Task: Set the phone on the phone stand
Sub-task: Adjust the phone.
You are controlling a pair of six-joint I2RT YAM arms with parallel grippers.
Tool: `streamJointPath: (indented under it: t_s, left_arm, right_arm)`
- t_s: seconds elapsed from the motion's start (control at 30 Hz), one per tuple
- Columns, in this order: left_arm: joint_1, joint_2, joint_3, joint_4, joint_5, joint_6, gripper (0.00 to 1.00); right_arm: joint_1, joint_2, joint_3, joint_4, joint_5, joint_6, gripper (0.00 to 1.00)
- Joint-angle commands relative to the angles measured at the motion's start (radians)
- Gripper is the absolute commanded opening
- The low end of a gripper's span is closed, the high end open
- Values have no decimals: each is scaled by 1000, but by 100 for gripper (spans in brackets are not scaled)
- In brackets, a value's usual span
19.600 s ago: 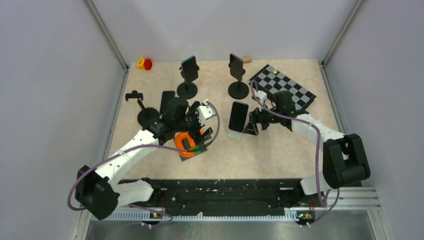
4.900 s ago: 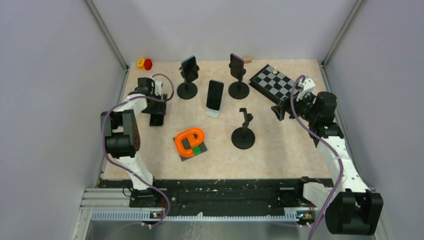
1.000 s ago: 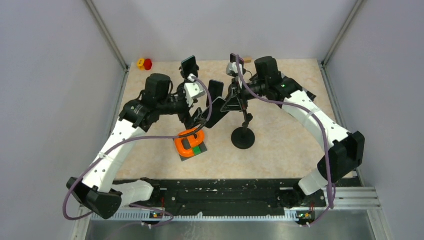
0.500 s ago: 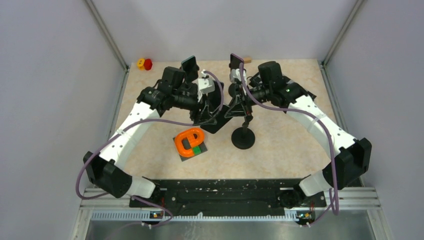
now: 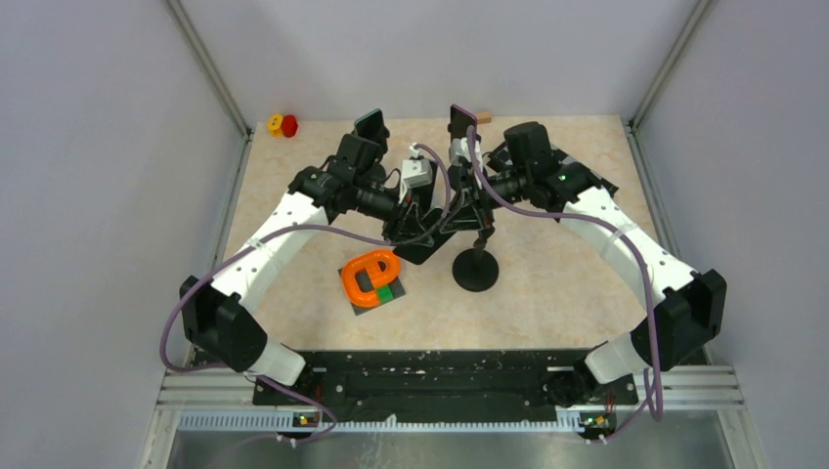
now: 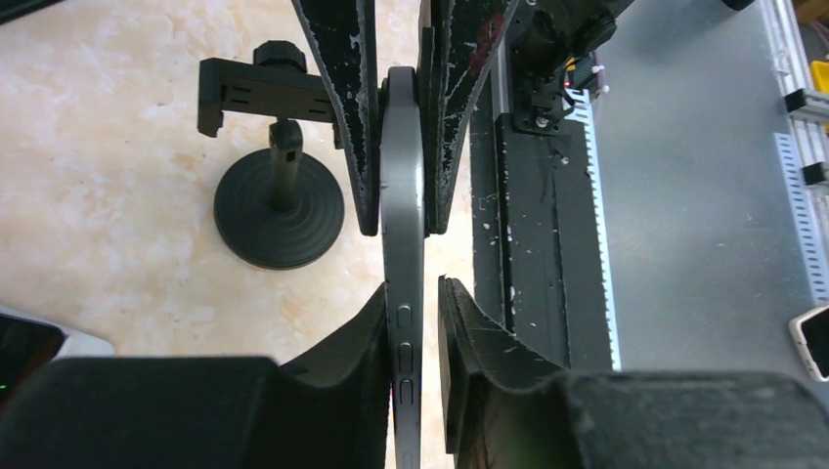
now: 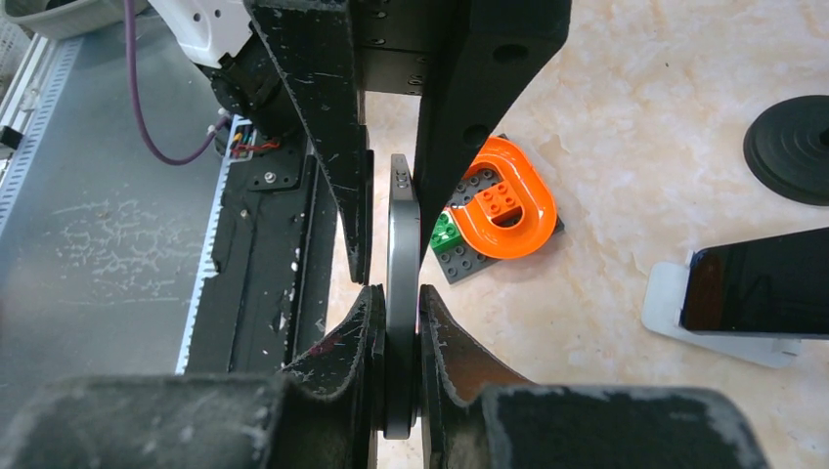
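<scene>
A dark phone point(image 6: 402, 176) hangs edge-on in the air over the middle of the table point(image 5: 547, 293). My right gripper point(image 7: 396, 291) is shut on one end of the phone point(image 7: 402, 234). My left gripper point(image 6: 411, 288) surrounds the other end, one finger against the phone and a thin gap at the other finger, so it counts as open. In the top view the two grippers meet at the phone point(image 5: 423, 244). The empty black phone stand point(image 5: 476, 266) is just right of it, with its clamp point(image 6: 256, 88) upright and apart from the phone.
An orange ring on a grey Lego plate point(image 5: 370, 280) lies just below the grippers. Two other stands with phones point(image 5: 370, 132) point(image 5: 461, 122) are at the back. A phone on a white holder point(image 7: 753, 293) is close by. A red-yellow toy point(image 5: 283, 124) is at the back left.
My left arm swung right to the phone held by the right gripper, and its jaws narrowed from wide open to nearly closed around it. The right arm barely moved.
</scene>
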Motion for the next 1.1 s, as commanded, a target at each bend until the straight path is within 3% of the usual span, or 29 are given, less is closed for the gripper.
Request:
streamJointPath:
  t_s: [0.0,0.13,0.37,0.5,0.57,0.63,0.7,0.9,1.07]
  left_arm:
    - [-10,12,10,0,52,19,20]
    - [-10,15,3,-13,60,32,0]
    - [-10,3,-19,-4,65,23,0]
    - [-7,-34,-58,81,63,-46,0]
    - [0,-64,-97,157,62,-106,0]
    - [11,-98,-129,262,65,-174,0]
    - [28,-130,-168,366,67,-256,0]
    - [42,-218,-300,707,50,-500,0]
    - [42,-214,-333,827,59,-597,0]
  right_arm:
    - [14,-44,24,35,-40,-23,0]
    - [15,-44,30,35,-33,-22,0]
    - [14,-44,28,50,-10,-8,0]
    - [14,-49,20,92,36,37,1]
    - [13,-55,13,128,81,75,16]
    - [5,-63,4,172,115,125,41]
    - [-12,-78,-23,244,116,198,55]
    - [-59,-122,-134,492,91,437,69]
    - [-80,-141,-218,643,60,542,73]
